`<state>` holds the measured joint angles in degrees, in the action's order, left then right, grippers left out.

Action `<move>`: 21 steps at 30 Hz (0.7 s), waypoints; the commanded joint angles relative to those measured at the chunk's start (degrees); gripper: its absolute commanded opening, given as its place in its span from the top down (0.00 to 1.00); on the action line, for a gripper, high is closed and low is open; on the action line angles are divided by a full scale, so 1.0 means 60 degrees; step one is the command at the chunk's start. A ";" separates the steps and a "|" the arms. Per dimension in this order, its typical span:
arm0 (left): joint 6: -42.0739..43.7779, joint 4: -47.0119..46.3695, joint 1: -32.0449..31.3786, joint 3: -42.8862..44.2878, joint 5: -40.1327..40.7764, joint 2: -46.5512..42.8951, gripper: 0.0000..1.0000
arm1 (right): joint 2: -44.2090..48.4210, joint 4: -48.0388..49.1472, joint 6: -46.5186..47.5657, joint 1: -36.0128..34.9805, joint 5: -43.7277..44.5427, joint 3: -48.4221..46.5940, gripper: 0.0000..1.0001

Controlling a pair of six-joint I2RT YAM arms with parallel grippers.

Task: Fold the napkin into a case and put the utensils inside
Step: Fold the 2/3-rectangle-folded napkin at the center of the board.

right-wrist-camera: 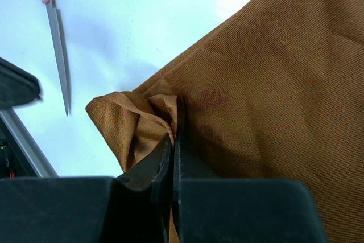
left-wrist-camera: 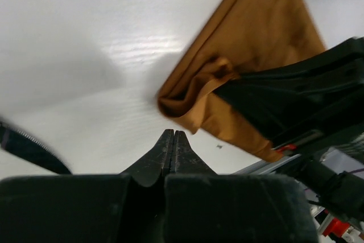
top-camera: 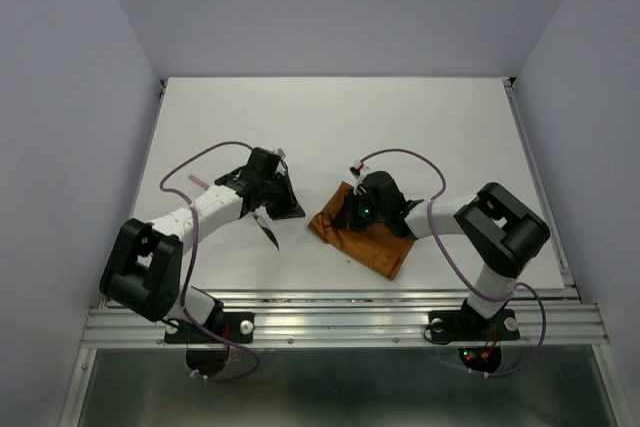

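Observation:
The rust-orange napkin (top-camera: 372,245) lies partly folded on the table right of centre, its near-left corner bunched into a fold (right-wrist-camera: 145,115). My right gripper (right-wrist-camera: 175,136) is shut on that bunched fold (top-camera: 345,215). My left gripper (left-wrist-camera: 173,135) is shut with nothing between its fingers and hovers just short of the napkin's corner (left-wrist-camera: 187,109), left of it (top-camera: 285,202). A silver knife (right-wrist-camera: 58,49) lies on the table left of the napkin. It appears in the top view as a dark pointed sliver (top-camera: 270,232) below the left gripper.
A pinkish slender piece (top-camera: 197,182) lies beyond the left arm. The aluminium rail (top-camera: 340,312) runs along the table's near edge. Purple cables (top-camera: 200,162) loop above both arms. A dark ribbed strip (left-wrist-camera: 28,149) crosses the left wrist view's left edge.

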<state>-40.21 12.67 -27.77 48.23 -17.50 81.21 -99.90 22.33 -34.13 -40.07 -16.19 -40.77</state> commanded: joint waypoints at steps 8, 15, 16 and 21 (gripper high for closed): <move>0.0769 0.1141 -0.0484 -0.0845 0.0425 -0.0352 1.00 | -0.0196 -0.0030 0.0078 0.0058 -0.0043 -0.0309 0.99; 0.0505 0.0673 -0.1040 -0.0583 0.0499 0.0511 1.00 | -0.0196 -0.0030 -0.0024 0.0058 -0.0071 -0.0338 0.99; 0.0490 0.0585 -0.1099 -0.0524 0.0499 0.0629 1.00 | -0.0196 -0.0030 -0.0025 0.0058 -0.0071 -0.0324 0.99; 0.0374 0.0467 -0.1421 -0.0011 0.0644 0.1157 1.00 | -0.0152 -0.0030 -0.0039 0.0058 -0.0056 -0.0265 0.99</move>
<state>-37.36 16.93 -35.35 44.69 -15.09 87.26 -100.55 22.31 -34.54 -40.07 -16.95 -41.56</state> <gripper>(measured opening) 0.026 0.034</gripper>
